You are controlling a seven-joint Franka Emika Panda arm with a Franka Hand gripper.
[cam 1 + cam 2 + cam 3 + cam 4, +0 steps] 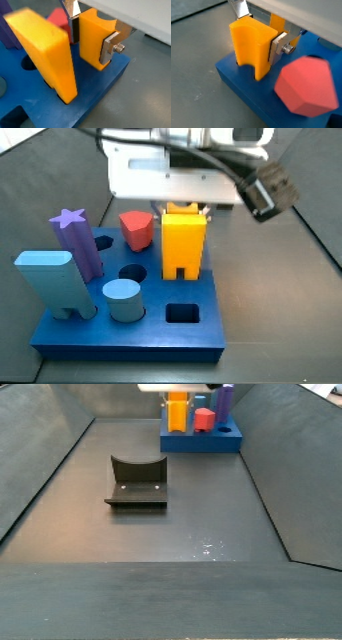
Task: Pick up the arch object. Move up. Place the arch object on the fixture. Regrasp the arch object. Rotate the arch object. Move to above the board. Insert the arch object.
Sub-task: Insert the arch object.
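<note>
Wrist views show the gripper closed on the arch over the board, at its 1 o'clock corner in a side view. Insertion is under way; next, lower straight, then release.

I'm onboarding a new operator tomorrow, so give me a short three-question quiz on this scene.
1. True or false: a piece rests on the dark L-shaped bracket fixture on the floor.
2. What does the pincer grip? A) red hexagonal peg B) slim orange-yellow plastic arch slab C) purple star peg
3. Fill in: the pincer is over the thick blue square ___ with shaped holes.
Key: 1 false, the fixture is bare; 2 B; 3 board.
</note>
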